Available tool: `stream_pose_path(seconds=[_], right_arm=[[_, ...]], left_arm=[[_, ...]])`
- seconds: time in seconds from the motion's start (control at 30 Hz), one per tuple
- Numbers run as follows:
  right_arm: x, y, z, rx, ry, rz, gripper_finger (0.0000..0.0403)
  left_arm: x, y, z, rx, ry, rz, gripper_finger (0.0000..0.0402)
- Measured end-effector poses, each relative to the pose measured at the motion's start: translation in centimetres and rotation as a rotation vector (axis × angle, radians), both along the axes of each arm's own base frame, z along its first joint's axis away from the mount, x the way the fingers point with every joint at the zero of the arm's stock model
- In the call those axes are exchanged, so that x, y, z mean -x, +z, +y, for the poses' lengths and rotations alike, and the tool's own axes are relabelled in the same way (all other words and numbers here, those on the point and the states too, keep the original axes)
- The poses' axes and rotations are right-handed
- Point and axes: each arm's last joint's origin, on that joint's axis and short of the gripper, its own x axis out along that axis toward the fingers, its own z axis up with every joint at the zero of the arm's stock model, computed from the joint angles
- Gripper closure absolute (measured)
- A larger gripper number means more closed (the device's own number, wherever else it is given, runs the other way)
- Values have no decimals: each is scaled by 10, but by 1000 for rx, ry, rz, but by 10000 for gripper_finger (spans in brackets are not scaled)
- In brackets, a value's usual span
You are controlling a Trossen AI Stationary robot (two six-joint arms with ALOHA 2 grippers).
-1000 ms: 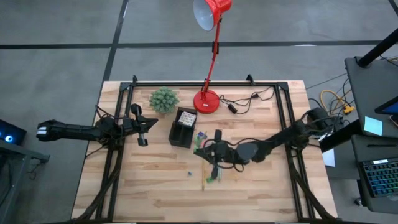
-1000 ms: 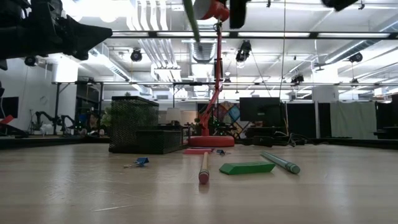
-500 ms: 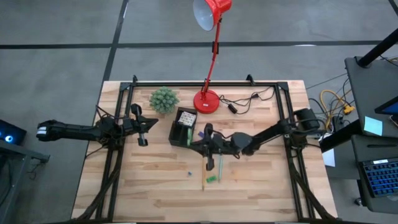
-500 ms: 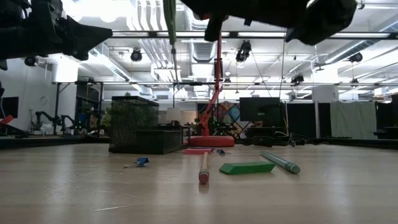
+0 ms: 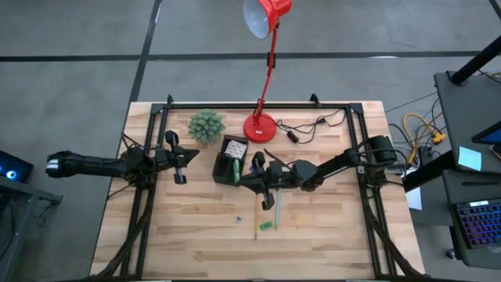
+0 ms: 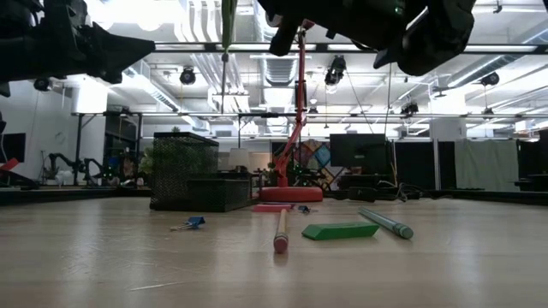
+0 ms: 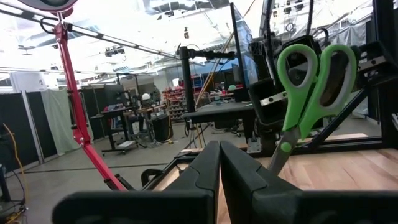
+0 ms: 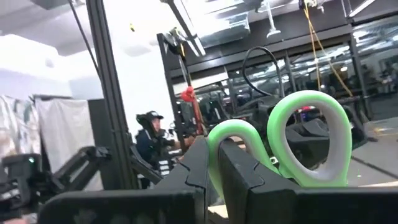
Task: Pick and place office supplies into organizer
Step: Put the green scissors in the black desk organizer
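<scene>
Two slim black jointed arms point(image 5: 94, 164), seemingly matte, with wedge-shaped black claws point(image 7: 219, 180).

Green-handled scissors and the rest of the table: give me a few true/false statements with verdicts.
1. The right gripper is shut on the green-handled scissors. True.
2. The scissors lie flat on the wooden table. False: they are held up in the air over the black box-shaped organizer.
3. The yellow pencil lies on the table. True.
4. The left gripper holds the green pen. False: its fingers are shut on nothing; the pen lies on the table.
5. The red desk lamp has tipped over. False: it stands upright.
</scene>
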Motion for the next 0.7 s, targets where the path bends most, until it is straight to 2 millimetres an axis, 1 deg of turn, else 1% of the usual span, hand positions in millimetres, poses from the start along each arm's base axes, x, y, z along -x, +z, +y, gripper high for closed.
stream_pose_path(seconds=[0.1,0.2,0.37,0.5,0.7], right_arm=[[-1,0,-3,-24,46,7,388],[-2,-1,-12,-68,102,22,388],[-7,1,-22,-99,87,15,388],[-19,3,-27,-131,117,4,388],[-38,-3,-33,-176,140,39,388]], left_arm=[[0,0,0,0,0,-1,402],[0,0,0,0,1,-2,402],[0,0,0,0,0,-4,402],[0,1,0,0,0,-6,402],[0,1,0,0,1,-8,402]])
